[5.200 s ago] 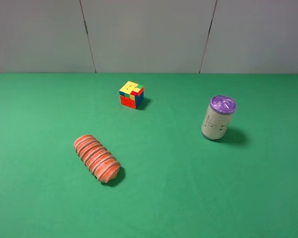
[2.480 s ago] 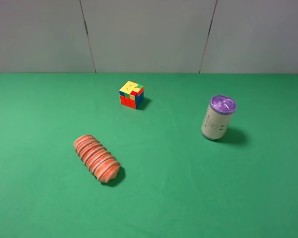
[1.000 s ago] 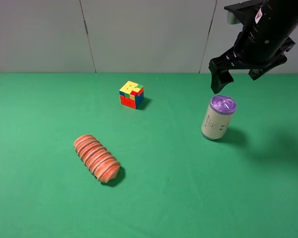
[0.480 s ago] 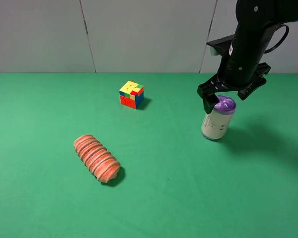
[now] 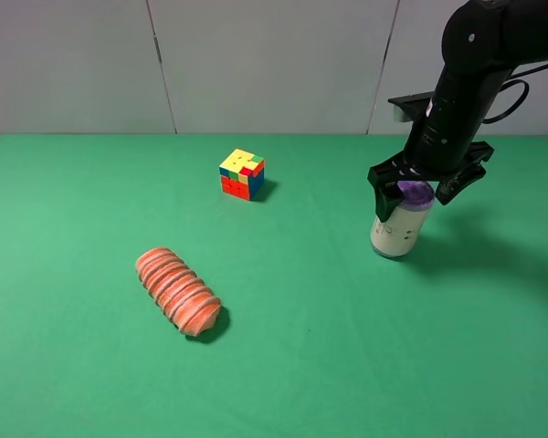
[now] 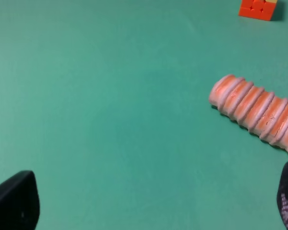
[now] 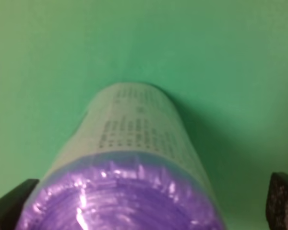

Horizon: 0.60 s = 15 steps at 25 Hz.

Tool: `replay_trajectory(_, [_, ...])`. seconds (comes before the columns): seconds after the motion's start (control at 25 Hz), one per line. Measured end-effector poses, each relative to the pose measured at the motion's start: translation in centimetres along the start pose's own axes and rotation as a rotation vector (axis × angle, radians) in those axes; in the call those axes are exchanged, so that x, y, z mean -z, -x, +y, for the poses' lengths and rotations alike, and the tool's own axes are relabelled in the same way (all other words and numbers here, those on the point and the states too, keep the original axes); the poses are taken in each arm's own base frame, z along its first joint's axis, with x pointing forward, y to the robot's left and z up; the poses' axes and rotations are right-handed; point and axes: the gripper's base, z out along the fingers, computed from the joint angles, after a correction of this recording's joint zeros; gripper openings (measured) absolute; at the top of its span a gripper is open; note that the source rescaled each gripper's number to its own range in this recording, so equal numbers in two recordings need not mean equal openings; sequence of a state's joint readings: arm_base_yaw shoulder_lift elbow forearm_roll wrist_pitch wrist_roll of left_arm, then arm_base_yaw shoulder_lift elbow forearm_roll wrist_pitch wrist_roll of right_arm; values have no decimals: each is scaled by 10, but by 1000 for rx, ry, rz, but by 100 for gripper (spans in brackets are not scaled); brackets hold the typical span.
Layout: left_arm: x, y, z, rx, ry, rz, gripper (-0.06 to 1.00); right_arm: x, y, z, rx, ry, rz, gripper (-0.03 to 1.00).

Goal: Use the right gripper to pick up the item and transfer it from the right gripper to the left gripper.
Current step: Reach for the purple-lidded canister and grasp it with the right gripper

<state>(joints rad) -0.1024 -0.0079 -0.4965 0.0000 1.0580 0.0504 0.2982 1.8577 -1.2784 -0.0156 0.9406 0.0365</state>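
Observation:
The item, a cream-white can (image 5: pixel 395 230) with a purple top, stands upright on the green table at the right. My right gripper (image 5: pixel 418 190), a black claw on a glossy black arm, is open and sits low over the can, with a finger on either side of the purple top. In the right wrist view the can (image 7: pixel 134 134) fills the middle and the two fingertips (image 7: pixel 9 208) show at the frame's edges, the left one right beside the purple top and the right one well apart from it. My left gripper (image 6: pixel 151 203) is open and empty above bare table. It is out of the exterior high view.
A ribbed orange roll (image 5: pixel 178 292) lies at the front left, and also shows in the left wrist view (image 6: pixel 254 112). A multicoloured puzzle cube (image 5: pixel 242 173) stands at the back middle. The green table (image 5: pixel 301 365) ends at a grey back wall.
My right arm came in from the upper right and came down over the can. Its open fingers now flank the purple top. The can, roll and cube have not moved.

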Motion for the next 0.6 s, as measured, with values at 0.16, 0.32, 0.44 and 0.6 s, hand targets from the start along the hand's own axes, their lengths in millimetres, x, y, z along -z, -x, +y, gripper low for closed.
replay_trajectory(0.16, [0,0,0,0,0,0,97,-5,1,1,-5,12,8,100])
replay_trajectory(0.32, [0,0,0,0,0,0,97,-7,1,1,1,12,10,100])
replay_trajectory(0.44, [0,0,0,0,0,0,97,-7,1,1,7,12,8,100])
replay_trajectory(0.6, [0,0,0,0,0,0,97,-7,1,1,10,12,7,100])
